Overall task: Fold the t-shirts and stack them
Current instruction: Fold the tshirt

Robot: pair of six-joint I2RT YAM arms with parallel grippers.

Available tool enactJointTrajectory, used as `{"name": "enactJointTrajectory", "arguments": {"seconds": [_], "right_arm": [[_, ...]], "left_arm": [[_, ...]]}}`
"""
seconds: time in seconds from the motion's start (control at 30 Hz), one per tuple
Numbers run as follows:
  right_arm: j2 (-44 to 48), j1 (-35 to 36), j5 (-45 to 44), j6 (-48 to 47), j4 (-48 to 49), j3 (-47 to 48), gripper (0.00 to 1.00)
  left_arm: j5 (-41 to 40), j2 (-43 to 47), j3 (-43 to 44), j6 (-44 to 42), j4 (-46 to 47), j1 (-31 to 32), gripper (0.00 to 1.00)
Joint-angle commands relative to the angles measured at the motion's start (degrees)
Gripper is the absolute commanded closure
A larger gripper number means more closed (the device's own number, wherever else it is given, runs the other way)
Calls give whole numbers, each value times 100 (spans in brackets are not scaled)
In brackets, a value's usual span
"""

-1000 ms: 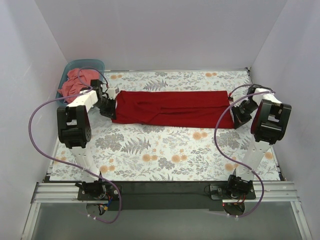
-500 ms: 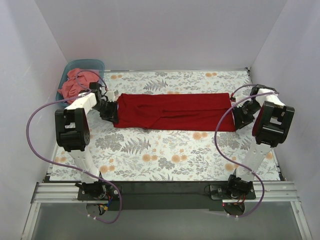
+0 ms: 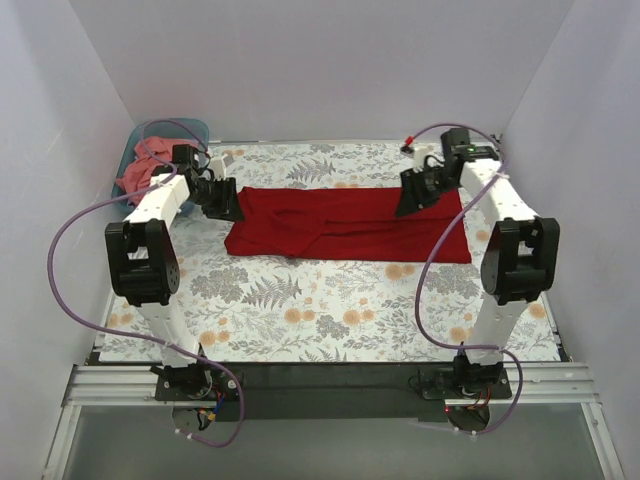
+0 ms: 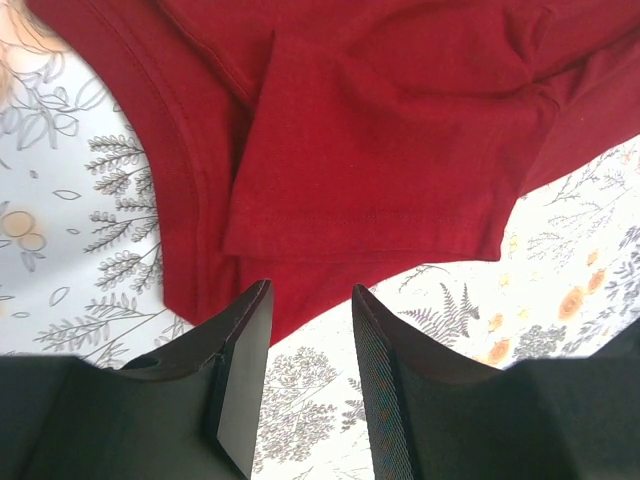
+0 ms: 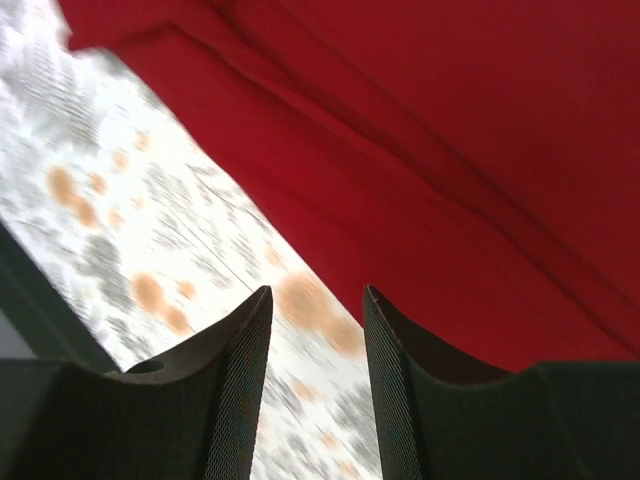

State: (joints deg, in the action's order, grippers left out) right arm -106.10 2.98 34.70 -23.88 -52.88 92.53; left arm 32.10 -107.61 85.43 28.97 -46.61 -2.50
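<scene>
The crimson t-shirt lies folded lengthwise as a long band across the back half of the table. My left gripper hovers at the shirt's left end, open and empty; its wrist view shows the shirt's sleeve and hem just beyond the fingertips. My right gripper is over the shirt, right of centre, open and empty; its wrist view shows the red cloth. The salmon-pink shirt is crumpled in the teal tub.
The floral table cover lies in front of the shirt. White walls close in the left, right and back. The teal tub stands in the back left corner. Purple cables loop off both arms.
Both grippers have let go of the shirt's ends. The right gripper swung from the shirt's right end back and inward over its right half. The left moved slightly toward the back.
</scene>
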Motion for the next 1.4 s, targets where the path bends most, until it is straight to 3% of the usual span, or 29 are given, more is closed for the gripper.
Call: {"name": "enactJointTrajectory", "arguments": {"seconds": [0.0, 0.27, 0.4, 0.7, 1.37], "right_arm": [[-164, 902, 845, 1531, 1094, 11, 51], [-384, 2557, 610, 4135, 3896, -666, 45], [-700, 3119, 441, 4812, 4338, -781, 44], [-1202, 3367, 283, 6280, 4708, -1148, 37], [-1712, 3498, 573, 7248, 5508, -1176, 40]], "left_arm": [[148, -146, 44, 249, 64, 48, 63], [-45, -330, -96, 495, 214, 101, 63], [-160, -427, -123, 495, 266, 171, 63], [-178, -445, -26, 513, 319, 171, 64], [-239, -374, -131, 530, 398, 171, 63]]}}
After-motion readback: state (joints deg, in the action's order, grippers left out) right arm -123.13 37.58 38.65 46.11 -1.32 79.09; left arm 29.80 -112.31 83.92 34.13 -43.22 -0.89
